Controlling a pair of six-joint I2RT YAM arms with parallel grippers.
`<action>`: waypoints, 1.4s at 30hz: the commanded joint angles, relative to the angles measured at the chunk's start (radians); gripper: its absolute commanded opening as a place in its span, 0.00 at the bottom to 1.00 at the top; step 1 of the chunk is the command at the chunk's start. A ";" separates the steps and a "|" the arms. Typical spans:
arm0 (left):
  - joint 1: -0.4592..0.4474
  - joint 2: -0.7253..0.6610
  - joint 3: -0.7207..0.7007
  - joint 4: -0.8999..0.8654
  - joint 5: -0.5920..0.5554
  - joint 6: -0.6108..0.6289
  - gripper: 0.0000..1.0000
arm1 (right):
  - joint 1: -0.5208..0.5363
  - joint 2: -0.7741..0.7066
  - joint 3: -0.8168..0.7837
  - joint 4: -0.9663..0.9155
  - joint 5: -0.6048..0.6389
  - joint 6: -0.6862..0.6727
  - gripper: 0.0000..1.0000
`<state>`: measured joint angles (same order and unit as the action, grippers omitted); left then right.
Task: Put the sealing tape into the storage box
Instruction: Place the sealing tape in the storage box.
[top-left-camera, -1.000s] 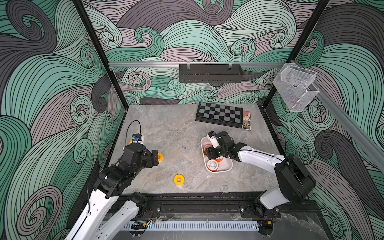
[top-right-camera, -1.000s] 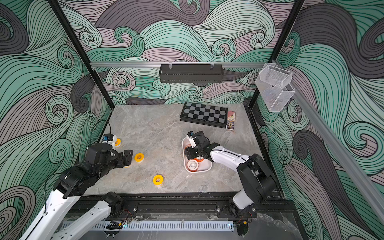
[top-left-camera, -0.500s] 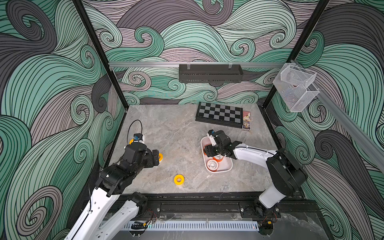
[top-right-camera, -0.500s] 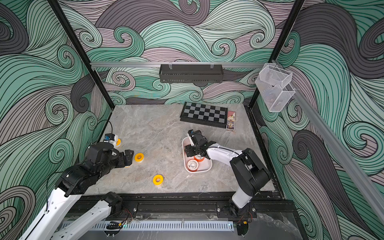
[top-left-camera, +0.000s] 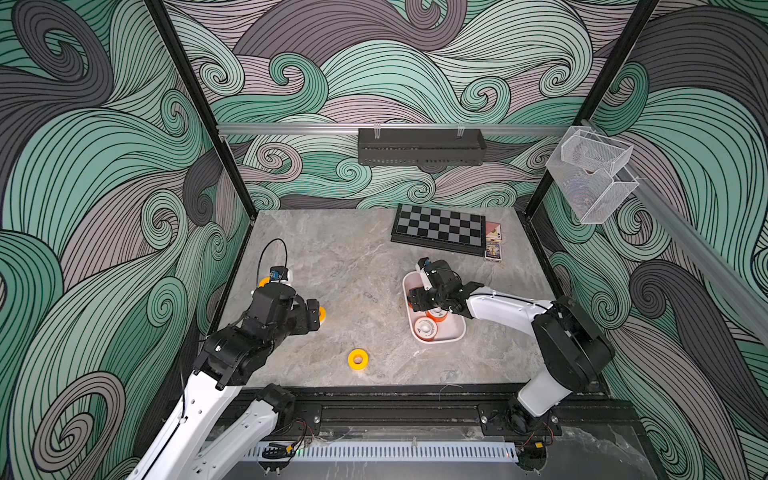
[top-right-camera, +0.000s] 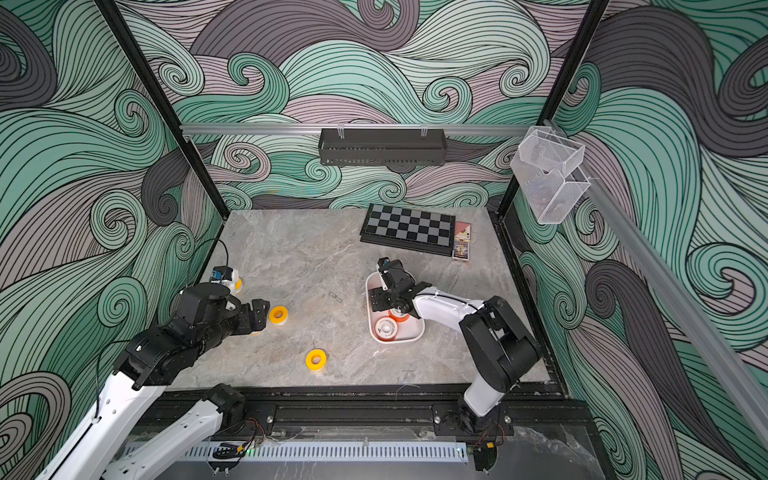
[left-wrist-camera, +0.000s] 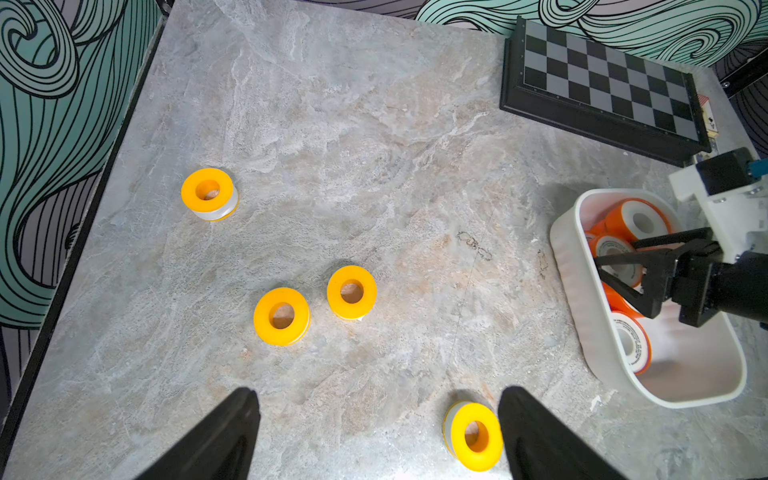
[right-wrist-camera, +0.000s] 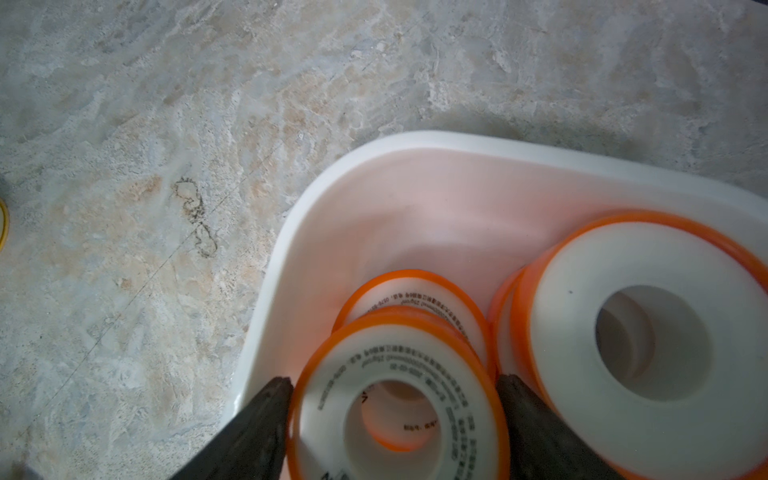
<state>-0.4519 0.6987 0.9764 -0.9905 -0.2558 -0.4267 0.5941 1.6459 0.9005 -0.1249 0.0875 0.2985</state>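
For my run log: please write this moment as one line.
left gripper: open | right gripper: around orange-rimmed spool inside storage box, grip unclear | yellow spools on table: four

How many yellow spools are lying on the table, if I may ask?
4 yellow spools: one far left, two close together mid-left, one nearest the front; more may be hidden.

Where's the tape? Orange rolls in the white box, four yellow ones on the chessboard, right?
No: the four yellow rolls lie on the bare table, not the chessboard, as the left wrist view shows. The orange rolls are in the white box.
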 joint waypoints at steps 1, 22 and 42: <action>0.008 0.004 -0.002 0.009 0.009 0.016 0.94 | -0.002 -0.002 0.021 0.010 0.022 0.009 0.81; 0.007 0.001 -0.002 0.009 0.008 0.015 0.94 | -0.003 -0.175 -0.038 -0.042 0.010 0.018 0.83; 0.008 0.002 -0.001 0.009 0.011 0.015 0.94 | -0.003 -0.221 -0.157 -0.109 -0.173 -0.044 0.30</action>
<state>-0.4519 0.6987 0.9764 -0.9901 -0.2531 -0.4263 0.5941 1.3979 0.7483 -0.2485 -0.0505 0.2531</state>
